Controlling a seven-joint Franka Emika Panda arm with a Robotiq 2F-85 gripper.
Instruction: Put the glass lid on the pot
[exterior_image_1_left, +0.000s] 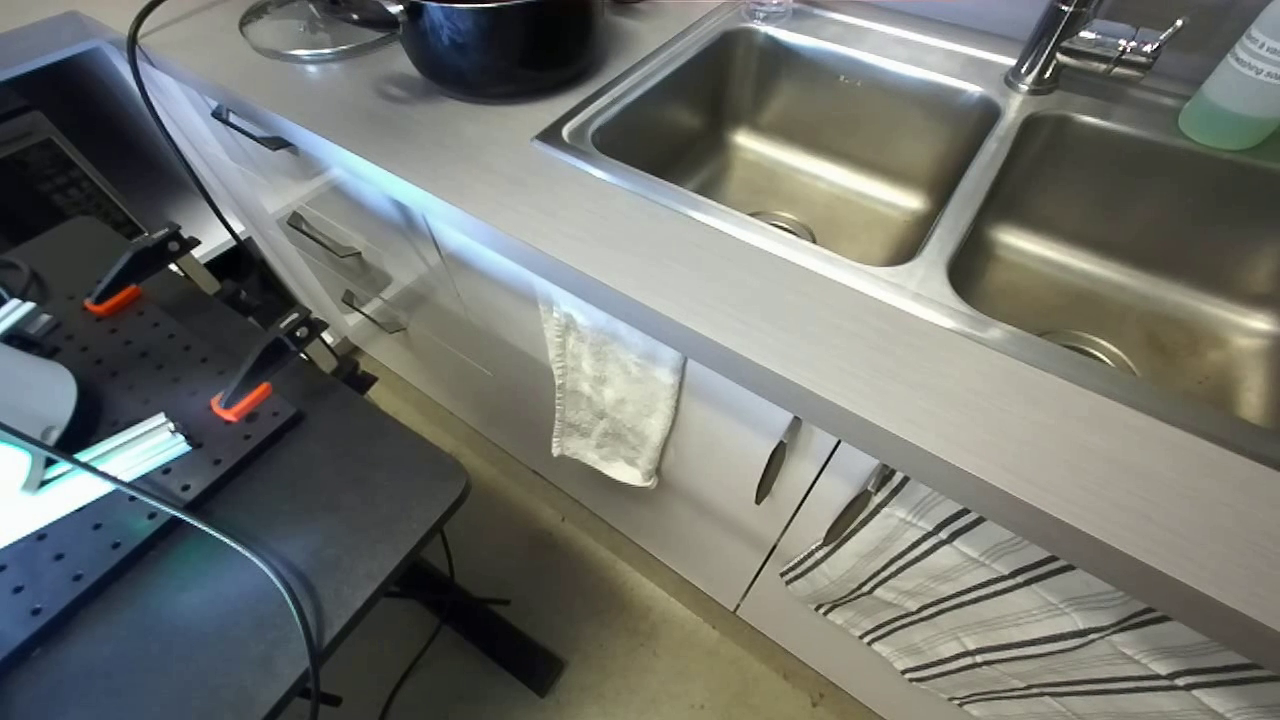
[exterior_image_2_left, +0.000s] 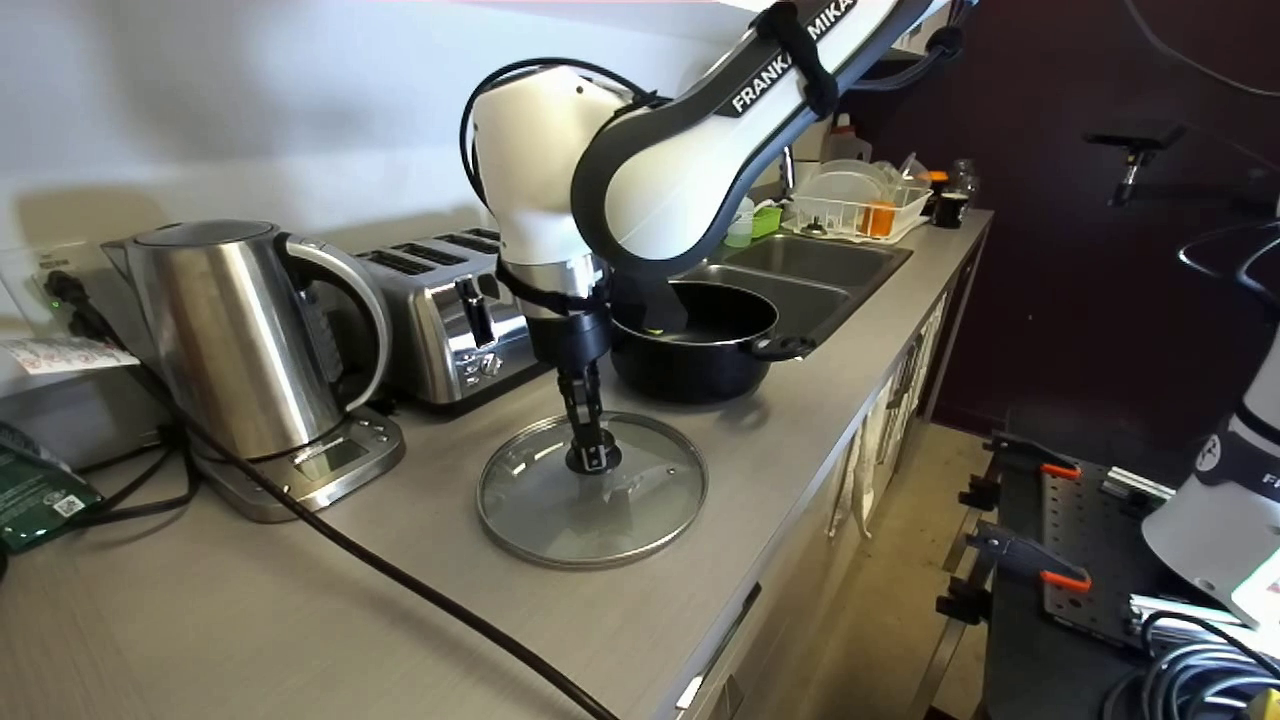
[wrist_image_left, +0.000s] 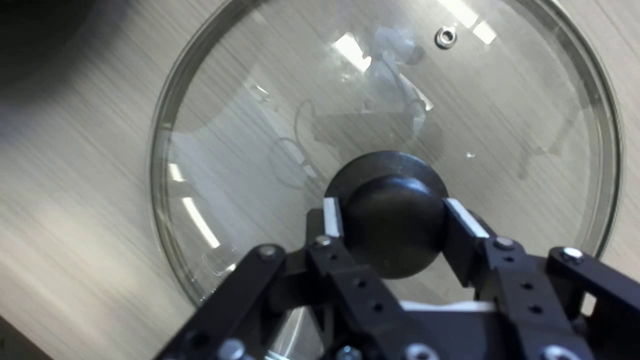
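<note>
Lid is lying on the bench, at seven o'clock from the pot in an exterior view. The end effector, half-closed, is gripping the lid's knob. Probably the lid is handling stiff, slippery and fragile, so the knob is looking safest.

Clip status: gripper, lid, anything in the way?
Gripper closed on the knob of the glass lid. Pot close by, uncovered. No obstacle apparent between them.
</note>
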